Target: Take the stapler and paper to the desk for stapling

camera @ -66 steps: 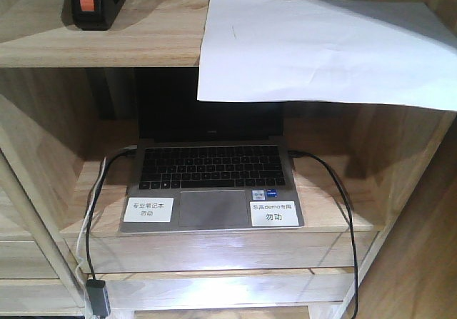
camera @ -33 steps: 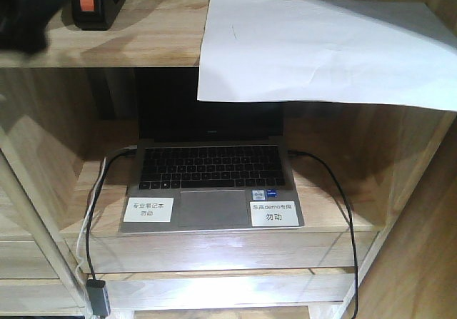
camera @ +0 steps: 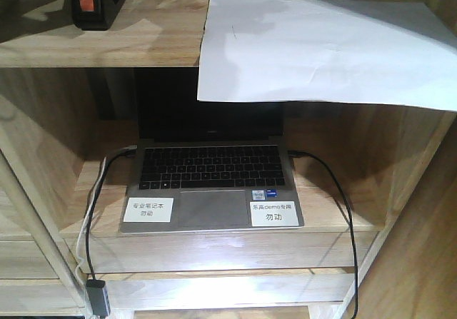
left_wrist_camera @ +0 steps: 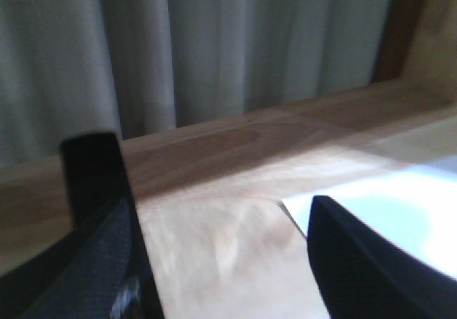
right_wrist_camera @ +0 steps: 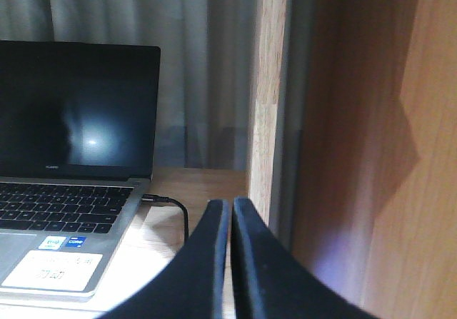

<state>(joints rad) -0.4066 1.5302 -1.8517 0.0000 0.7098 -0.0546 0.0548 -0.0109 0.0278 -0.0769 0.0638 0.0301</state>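
The black stapler [camera: 96, 3], with an orange-red patch on top, sits at the upper left of the front view on the top shelf [camera: 143, 41], the creased white paper [camera: 321, 48] overhangs the shelf edge at upper right, the left gripper [left_wrist_camera: 207, 183] is spread apart, and the right gripper [right_wrist_camera: 232, 205] is pressed closed on nothing.

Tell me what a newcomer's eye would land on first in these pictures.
The big white paper on the upper shelf stands out first, its front edge drooping over the lip. Next comes the open laptop below it, with two white labels on its palm rest. The black stapler with its orange patch sits at the upper shelf's back left.
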